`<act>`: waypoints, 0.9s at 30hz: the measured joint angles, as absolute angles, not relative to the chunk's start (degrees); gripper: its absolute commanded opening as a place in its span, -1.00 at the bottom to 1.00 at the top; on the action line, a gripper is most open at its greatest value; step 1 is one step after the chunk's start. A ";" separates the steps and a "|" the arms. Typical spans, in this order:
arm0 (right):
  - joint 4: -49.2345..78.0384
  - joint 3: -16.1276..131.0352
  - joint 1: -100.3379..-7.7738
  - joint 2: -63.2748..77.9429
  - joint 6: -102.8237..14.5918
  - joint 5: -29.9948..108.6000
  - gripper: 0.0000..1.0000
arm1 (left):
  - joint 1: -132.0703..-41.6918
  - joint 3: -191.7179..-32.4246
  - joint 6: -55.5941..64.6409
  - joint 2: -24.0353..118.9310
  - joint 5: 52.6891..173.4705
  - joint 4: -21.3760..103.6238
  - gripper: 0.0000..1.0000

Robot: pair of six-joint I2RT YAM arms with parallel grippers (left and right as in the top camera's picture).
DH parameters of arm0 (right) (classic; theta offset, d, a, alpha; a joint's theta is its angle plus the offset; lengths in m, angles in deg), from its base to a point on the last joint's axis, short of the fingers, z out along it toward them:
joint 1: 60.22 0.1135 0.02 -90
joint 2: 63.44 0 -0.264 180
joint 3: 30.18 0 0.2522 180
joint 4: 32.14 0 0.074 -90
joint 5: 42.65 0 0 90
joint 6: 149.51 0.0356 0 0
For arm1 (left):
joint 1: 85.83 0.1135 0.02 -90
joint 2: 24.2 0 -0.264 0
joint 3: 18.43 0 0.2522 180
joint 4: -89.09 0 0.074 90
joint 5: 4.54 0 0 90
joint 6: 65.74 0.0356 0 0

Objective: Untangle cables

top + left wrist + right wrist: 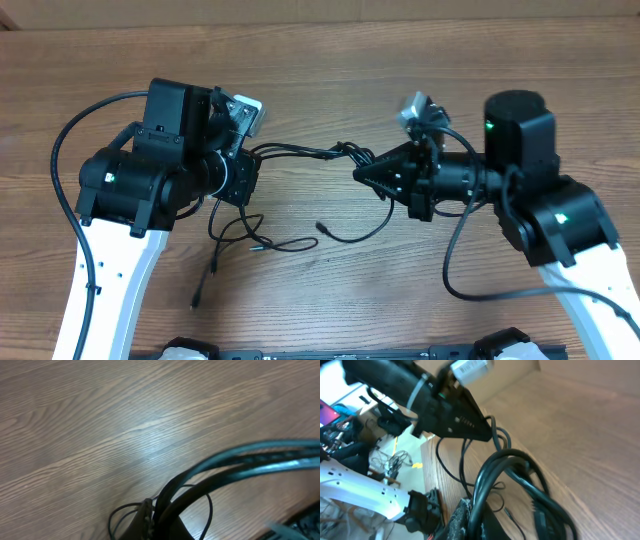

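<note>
my left pincer [250, 158] is clenched on the cables [305, 152], and my right pincer [360, 172] is clenched on the same bundle from the other side. the thin black strands run between the two, bunched near the right tip. loose loops hang above the tabletop [320, 60], one plug [322, 228] dangling between the arms.

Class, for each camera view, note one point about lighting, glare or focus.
Overhead: evenly lit and sharp, thin black cables crisp against the brown wooden table. Left wrist: pale glare streak on the wood, nearest cables blurred. Right wrist: tilted view, close cable loops soft, bright background.
</note>
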State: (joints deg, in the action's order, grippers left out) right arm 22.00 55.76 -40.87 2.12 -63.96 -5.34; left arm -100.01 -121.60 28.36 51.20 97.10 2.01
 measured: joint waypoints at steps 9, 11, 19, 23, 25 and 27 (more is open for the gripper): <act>21.56 55.76 -51.68 -4.59 -58.15 -6.35 -0.92 | -100.07 -121.60 26.89 51.02 89.69 2.01 -0.92; 21.78 55.76 -53.19 -5.68 -57.73 -6.45 -0.92 | -100.05 -121.60 26.76 51.02 88.88 2.01 -0.91; 28.05 55.76 -56.45 -6.60 -56.53 -5.52 -0.17 | -100.07 -121.60 26.70 51.02 87.75 2.30 -0.91; 32.49 55.78 -57.19 -6.64 -56.49 -0.40 1.00 | -99.94 -121.60 26.26 51.02 86.50 2.73 -0.92; 34.22 55.78 -57.19 -6.64 -56.71 1.46 1.00 | -99.94 -121.60 26.26 51.02 87.27 3.63 -0.92; 34.85 55.78 -57.19 -6.64 -56.57 2.53 1.00 | -99.94 -121.60 26.54 51.02 89.26 4.79 -0.91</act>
